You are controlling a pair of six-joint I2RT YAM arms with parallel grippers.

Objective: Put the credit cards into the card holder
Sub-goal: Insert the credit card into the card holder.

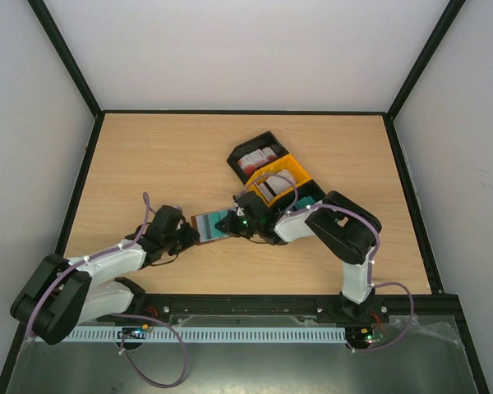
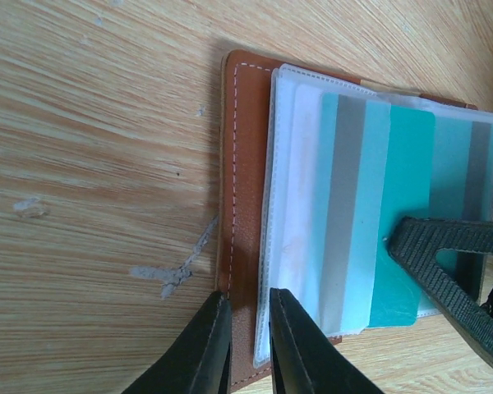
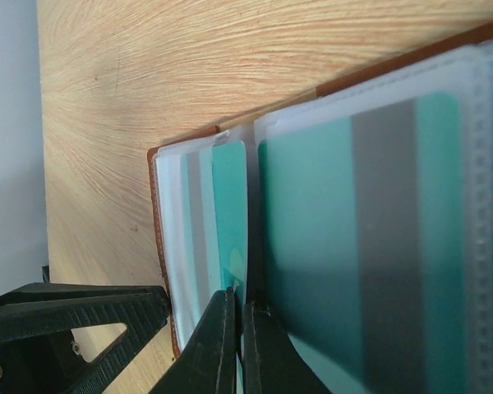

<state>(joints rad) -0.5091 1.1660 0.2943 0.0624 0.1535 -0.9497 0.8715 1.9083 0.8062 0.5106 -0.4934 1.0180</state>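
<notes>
A: So, what sits around the card holder [image 1: 207, 225]?

B: It lies open on the wooden table [image 1: 148, 164], between the two arms. Just behind it, a black-and-yellow bin tray [image 1: 300, 174] holds red-and-white cards [image 1: 258, 158] in the far compartment and white cards with a dark stripe [image 1: 271, 187] in the middle one. The right arm's forearm crosses the tray's near corner, hiding most of the last compartment.

A: And the pincers?

B: The left gripper [image 2: 246, 305] is almost closed, its fingers pinching the edge of the brown leather cover beside the clear sleeves [image 2: 300, 189]. The right gripper [image 3: 240, 302] has its fingers nearly together on the edge of a teal credit card [image 3: 228, 205] with a grey stripe, partly tucked into a sleeve. From the left wrist camera, one right finger covers part of that card.
</notes>
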